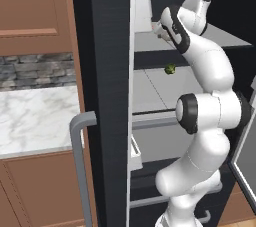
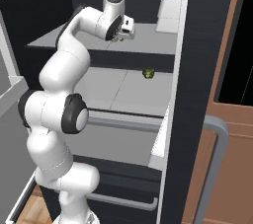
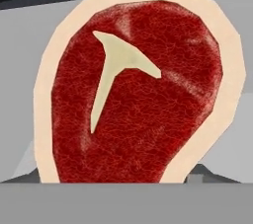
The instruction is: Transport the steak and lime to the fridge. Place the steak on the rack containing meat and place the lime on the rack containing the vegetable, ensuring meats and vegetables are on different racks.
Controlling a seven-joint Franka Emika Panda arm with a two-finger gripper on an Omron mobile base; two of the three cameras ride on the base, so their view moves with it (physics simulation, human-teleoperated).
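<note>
The steak (image 3: 133, 94), a red slab with a pale fat rim and a white bone mark, stands face-on close in front of the hand camera. My gripper (image 3: 113, 176) is shut on it, with one dark fingertip at each side of its lower rim. The arm reaches into the open fridge (image 1: 105, 71), and the gripper (image 2: 129, 27) hovers just above the rack containing meat (image 2: 153, 40), the upper shelf. The vegetable (image 1: 170, 69), a dark-green knobbly lump, lies on the lower rack (image 1: 150, 91). The lime is out of view.
The open fridge door (image 2: 202, 70) with its grey bar handle (image 2: 220, 134) stands beside the arm, and a pale door bin (image 2: 170, 6) juts out at the upper shelf's level. A marble counter (image 1: 35, 116) lies left of the fridge. Grey drawers (image 2: 118, 141) sit below the lower rack.
</note>
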